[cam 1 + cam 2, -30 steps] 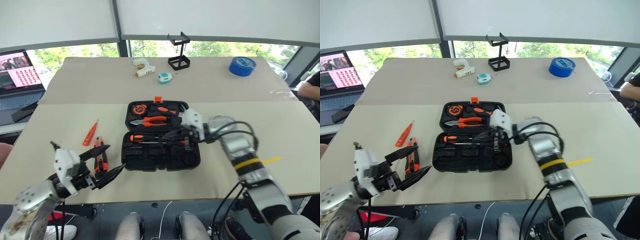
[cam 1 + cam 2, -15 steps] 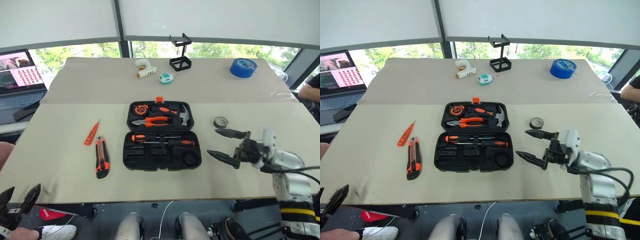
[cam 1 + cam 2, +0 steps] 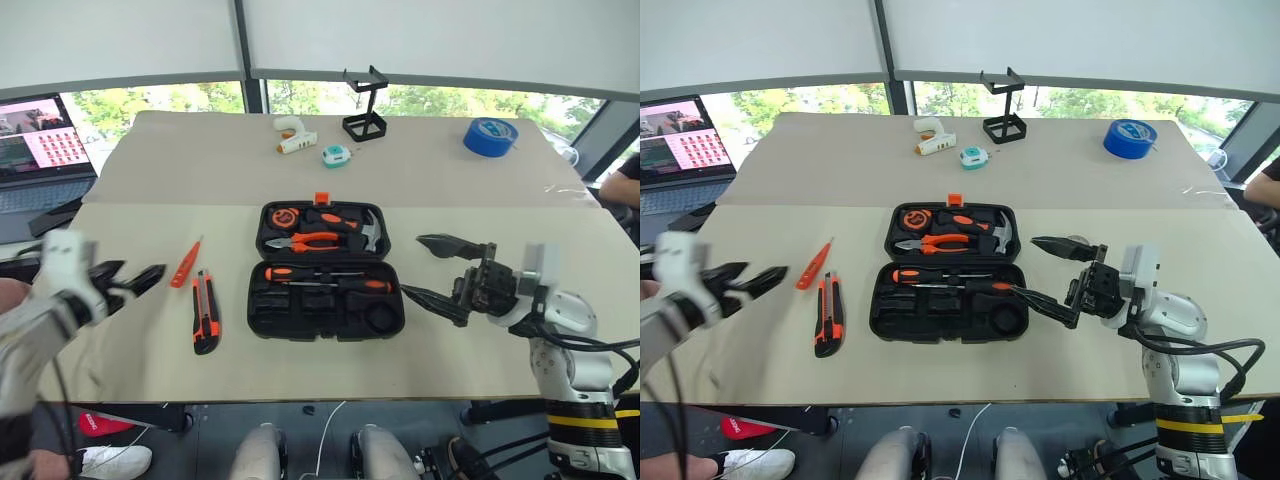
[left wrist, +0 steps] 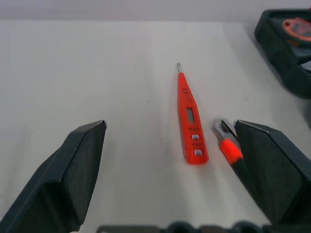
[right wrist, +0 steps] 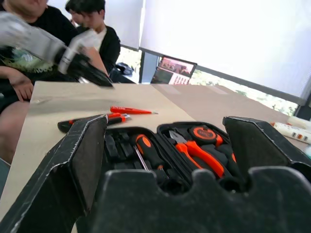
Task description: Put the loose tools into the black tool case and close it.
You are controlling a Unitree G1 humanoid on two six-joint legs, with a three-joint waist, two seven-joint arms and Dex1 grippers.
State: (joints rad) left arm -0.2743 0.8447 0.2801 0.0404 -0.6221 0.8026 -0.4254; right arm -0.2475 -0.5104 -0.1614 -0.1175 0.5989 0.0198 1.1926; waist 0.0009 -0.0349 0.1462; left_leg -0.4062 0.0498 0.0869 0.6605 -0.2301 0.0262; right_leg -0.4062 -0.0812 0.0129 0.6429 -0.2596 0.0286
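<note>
Over the table's (image 3: 480, 190) left edge hung the left gripper (image 3: 128, 281), its black fingers spread wide and holding nothing, pointed inward across the tabletop. Just inboard of it lay the small orange pen-like screwdriver (image 3: 182, 265), slanted with its metal tip toward the far edge, and just beside that on its right the utility knife (image 3: 205, 312), lying lengthwise nearer the front edge (the wrist camera showed both between the left fingers, the pen-like one (image 4: 190, 122) in full and only the knife's tip (image 4: 226, 141)). Neither tool touched the gripper.

In the middle of the table, toward the front edge, sat the black tool case (image 3: 324, 270), open flat with its orange latch (image 3: 319, 198) on the far side. The far half held orange-handled pliers (image 3: 305, 241), a hammer and a tape measure; the near half held two black-and-orange screwdrivers (image 3: 322, 278) lying crosswise in their slots.

Right of the case, the right gripper (image 3: 434, 270) hovered above the table near its front-right part, fingers spread wide and empty, pointing toward the case, with the lower fingertip close to the case's right end.

Along the far edge stood a white glue gun (image 3: 289, 137), a black wire stand (image 3: 362, 110) and, toward the far-right corner, a blue tape roll (image 3: 489, 135).
</note>
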